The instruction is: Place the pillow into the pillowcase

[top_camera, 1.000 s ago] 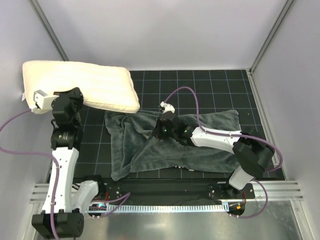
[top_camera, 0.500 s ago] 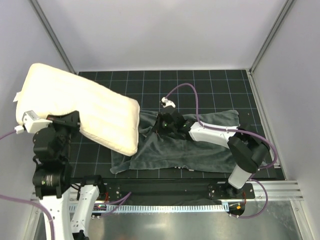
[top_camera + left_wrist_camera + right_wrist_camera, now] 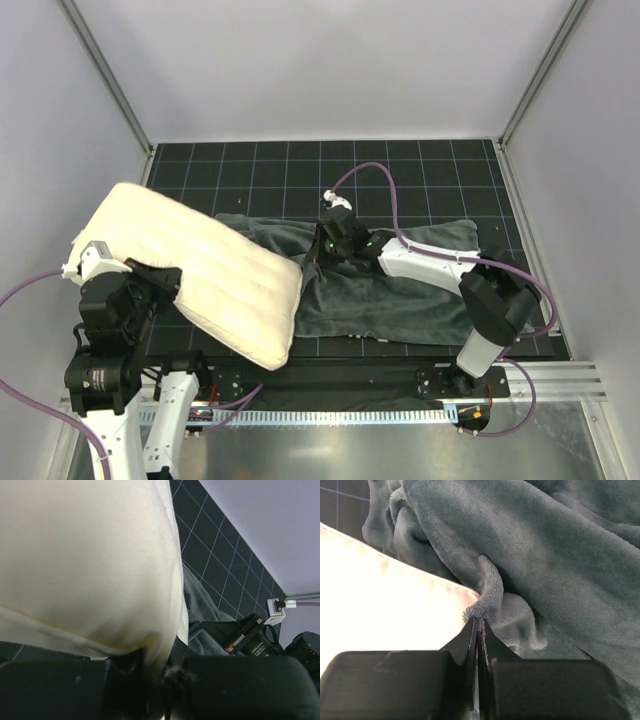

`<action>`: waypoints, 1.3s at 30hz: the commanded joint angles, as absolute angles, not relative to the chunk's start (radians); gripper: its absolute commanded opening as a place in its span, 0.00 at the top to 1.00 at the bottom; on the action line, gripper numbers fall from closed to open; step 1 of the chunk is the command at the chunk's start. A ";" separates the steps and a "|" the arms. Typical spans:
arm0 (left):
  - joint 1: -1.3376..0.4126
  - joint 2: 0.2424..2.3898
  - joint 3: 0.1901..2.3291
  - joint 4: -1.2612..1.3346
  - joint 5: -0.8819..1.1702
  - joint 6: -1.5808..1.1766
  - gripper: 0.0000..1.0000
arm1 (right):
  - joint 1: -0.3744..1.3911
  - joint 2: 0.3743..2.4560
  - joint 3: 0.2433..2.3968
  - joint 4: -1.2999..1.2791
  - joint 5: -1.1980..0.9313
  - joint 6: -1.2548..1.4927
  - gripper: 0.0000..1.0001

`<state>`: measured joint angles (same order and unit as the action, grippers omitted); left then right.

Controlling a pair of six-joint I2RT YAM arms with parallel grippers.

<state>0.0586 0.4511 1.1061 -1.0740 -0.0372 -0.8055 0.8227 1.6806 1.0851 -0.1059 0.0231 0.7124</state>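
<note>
The cream pillow (image 3: 200, 275) slants across the left of the table, its right end lying over the pillowcase's left edge. My left gripper (image 3: 150, 285) is shut on the pillow's near edge; in the left wrist view the pillow (image 3: 85, 565) fills the left half of the frame and its edge runs down between my jaws (image 3: 155, 667). The dark grey pillowcase (image 3: 400, 290) lies spread on the mat. My right gripper (image 3: 322, 243) is shut on a pinched fold of the pillowcase near its left end, seen close in the right wrist view (image 3: 479, 622) with the plush fabric (image 3: 545, 555) and the pillow (image 3: 380, 615) beside it.
A black gridded mat (image 3: 400, 170) covers the table. White walls (image 3: 330, 60) stand at the back and both sides. A metal rail (image 3: 330, 380) runs along the near edge. Purple cables loop from the right arm (image 3: 365, 180).
My left arm has swung the pillow down and to the right, from the far left corner onto the pillowcase's left edge. My right gripper has kept hold of the pillowcase fold.
</note>
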 commanded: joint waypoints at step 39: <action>0.057 0.500 0.953 -0.396 -0.132 -0.821 1.00 | 0.942 1.529 1.115 -0.184 -0.124 0.658 0.96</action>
<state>0.0582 0.5400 0.9928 -0.7677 -0.1051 -0.7616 0.9371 1.5291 1.0992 -0.1905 -0.1150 0.6777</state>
